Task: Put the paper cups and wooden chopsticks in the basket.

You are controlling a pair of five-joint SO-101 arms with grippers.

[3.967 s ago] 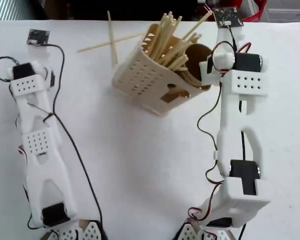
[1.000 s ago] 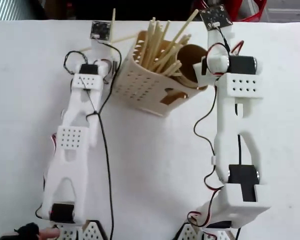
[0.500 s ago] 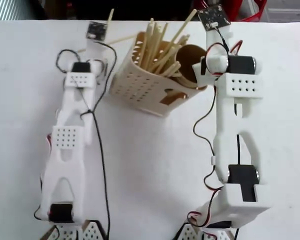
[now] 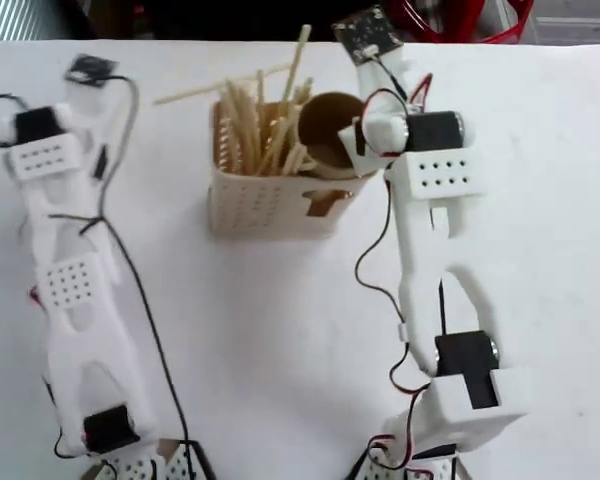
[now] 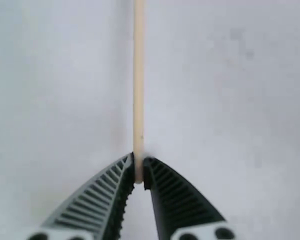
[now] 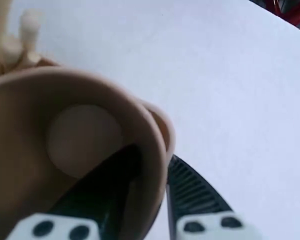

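The white perforated basket (image 4: 260, 205) stands at the back middle of the table, holding several wooden chopsticks (image 4: 265, 130) and a brown paper cup (image 4: 330, 150). My right gripper (image 4: 352, 150) is shut on the paper cup's rim (image 6: 157, 135), one finger inside and one outside. My left arm (image 4: 65, 270) stretches up the left side. Its gripper (image 5: 138, 175) is shut on the end of a single chopstick (image 5: 138, 75) that points away over the white table. Another loose chopstick (image 4: 205, 88) lies on the table behind the basket's left corner.
A red object (image 4: 460, 18) sits beyond the table's far edge at the back right. Black cables (image 4: 145, 310) trail beside the left arm. Bare white table (image 4: 280, 340) lies between the two arms.
The left arm has swung from beside the basket to the far left. The basket has shifted left and now stands upright, and the right arm moved left with the cup.
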